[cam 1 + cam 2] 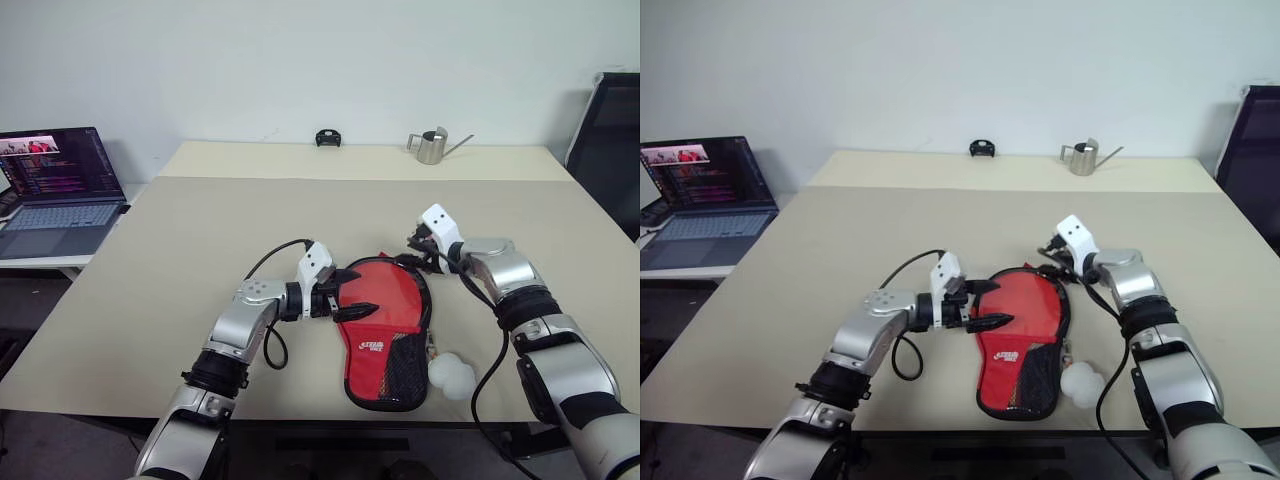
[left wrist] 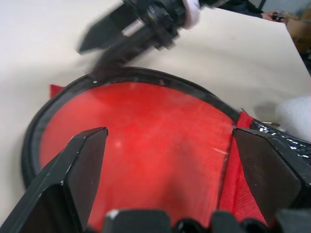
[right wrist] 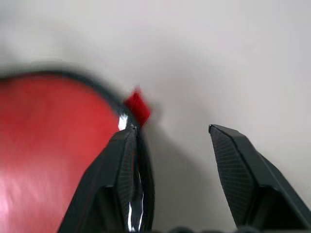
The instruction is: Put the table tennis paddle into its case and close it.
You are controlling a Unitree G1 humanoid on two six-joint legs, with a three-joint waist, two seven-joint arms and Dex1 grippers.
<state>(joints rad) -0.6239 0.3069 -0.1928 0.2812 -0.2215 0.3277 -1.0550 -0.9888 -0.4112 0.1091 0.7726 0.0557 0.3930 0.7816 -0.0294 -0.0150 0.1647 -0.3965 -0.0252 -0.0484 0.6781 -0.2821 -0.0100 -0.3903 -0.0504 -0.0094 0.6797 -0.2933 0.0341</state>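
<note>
The case [image 1: 385, 325] lies near the table's [image 1: 150, 300] front edge, apparently zipped around the unseen paddle; left gripper [image 1: 350, 300] and right gripper [image 3: 175, 141] both stand open, holding nothing.

The case [image 1: 385, 325], red side up with white logo, black zipper edge and mesh pocket, lies flat near the table's front edge, its round end pointing away.
</note>
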